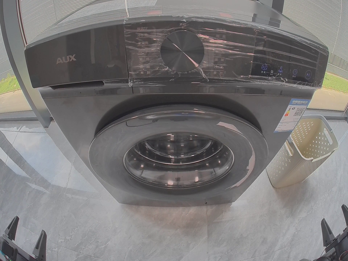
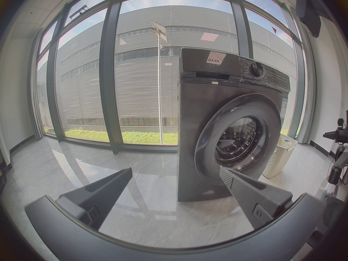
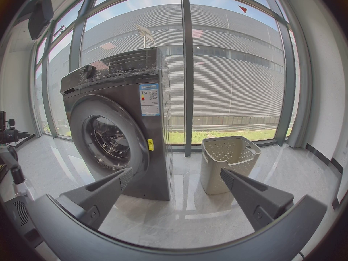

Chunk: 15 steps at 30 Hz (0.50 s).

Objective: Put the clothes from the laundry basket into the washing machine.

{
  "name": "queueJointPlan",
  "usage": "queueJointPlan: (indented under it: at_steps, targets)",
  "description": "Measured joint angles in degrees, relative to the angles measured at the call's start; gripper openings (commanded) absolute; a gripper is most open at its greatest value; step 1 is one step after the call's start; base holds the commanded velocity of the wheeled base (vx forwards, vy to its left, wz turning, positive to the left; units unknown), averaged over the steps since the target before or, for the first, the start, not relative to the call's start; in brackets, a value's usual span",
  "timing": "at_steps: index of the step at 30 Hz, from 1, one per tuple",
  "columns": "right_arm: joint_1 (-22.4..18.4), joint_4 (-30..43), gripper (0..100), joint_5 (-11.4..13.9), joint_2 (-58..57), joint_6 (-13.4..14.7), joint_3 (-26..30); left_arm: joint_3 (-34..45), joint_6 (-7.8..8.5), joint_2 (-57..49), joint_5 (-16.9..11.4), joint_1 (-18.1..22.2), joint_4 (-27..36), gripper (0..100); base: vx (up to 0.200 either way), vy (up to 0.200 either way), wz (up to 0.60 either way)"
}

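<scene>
glossy grey washing machine (image 1: 174,102) | round glass door (image 1: 178,159) | perforated cream laundry basket (image 1: 308,149)

Cream laundry basket (image 1: 290,167) stands beside grey washing machine (image 1: 174,95).

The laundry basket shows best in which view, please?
The right wrist view: the laundry basket stands almost whole beside the washing machine, rim and inside wall visible. The head view hides part behind the machine; the left wrist view shows it small and half hidden.
</scene>
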Motion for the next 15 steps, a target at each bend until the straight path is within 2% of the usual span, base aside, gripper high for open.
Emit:
queueJointPlan:
  at_steps: [2,15]
  targets:
    - [0.0,-0.3,100,0.8,0.0,-0.1,0.0,0.0,0.22,0.0,-0.1,0.0,0.0,100,0.0,0.0,0.0]
    - [0.1,0.1,100,0.9,0.0,-0.1,0.0,0.0,-0.09,0.0,-0.1,0.0,0.1,100,0.0,0.0,0.0]
